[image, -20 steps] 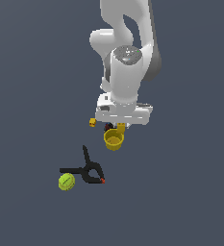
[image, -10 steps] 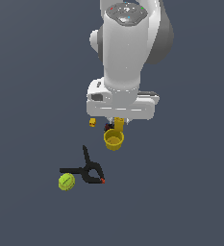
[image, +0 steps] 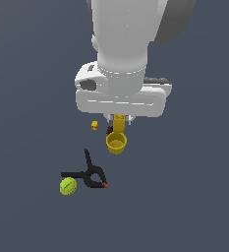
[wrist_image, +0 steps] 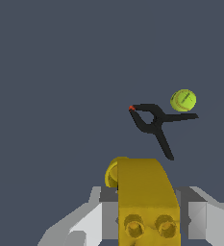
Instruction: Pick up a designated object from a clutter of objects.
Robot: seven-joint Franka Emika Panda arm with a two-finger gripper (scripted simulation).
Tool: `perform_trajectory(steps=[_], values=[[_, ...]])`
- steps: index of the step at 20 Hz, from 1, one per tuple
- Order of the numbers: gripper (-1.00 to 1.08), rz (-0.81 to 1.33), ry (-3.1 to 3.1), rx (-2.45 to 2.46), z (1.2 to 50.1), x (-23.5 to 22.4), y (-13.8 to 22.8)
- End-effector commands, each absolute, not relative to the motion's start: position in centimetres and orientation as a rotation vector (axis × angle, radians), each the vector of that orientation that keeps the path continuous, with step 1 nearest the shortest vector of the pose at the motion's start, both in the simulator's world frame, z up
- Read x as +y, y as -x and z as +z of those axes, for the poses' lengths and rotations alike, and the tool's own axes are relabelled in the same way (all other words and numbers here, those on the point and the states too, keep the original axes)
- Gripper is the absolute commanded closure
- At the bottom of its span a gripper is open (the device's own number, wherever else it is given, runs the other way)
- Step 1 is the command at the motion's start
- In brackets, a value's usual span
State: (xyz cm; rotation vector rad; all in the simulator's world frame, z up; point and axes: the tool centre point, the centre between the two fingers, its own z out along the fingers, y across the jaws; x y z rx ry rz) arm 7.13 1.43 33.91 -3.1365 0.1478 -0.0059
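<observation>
The mustard-yellow brick-like block (wrist_image: pixel 144 202) sits between my gripper's (wrist_image: pixel 146 218) two grey fingers (wrist_image: pixel 109 214), which are shut on it; two studs show on its near end. In the exterior view the block (image: pixel 119 125) hangs below the white hand, held above the floor and over the yellow cup (image: pixel 116 143). The cup's rim (wrist_image: pixel 111 174) peeks out behind the block in the wrist view. The gripper's fingertips show just below the hand in the exterior view.
A black clamp with a red tip (image: pixel 90 173) lies beside a green ball (image: pixel 68 186) toward the exterior view's left; both show in the wrist view, clamp (wrist_image: pixel 154 124) and ball (wrist_image: pixel 183 101). A tiny yellow cube (image: pixel 94 125) and a dark bit (image: pixel 109 130) lie near the cup.
The arm has risen toward the camera with the block held in the gripper. The hand now looms larger and stands higher above the cup. The clutter has not moved.
</observation>
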Motion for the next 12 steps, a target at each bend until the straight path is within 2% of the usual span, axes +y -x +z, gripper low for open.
perform_trajectory(steps=[1,12], values=[[1.08,-0.004,3.137,0.148,35.4,1.2,-8.0],[1.08,-0.001,3.138,0.148,39.6,0.5,-10.7]])
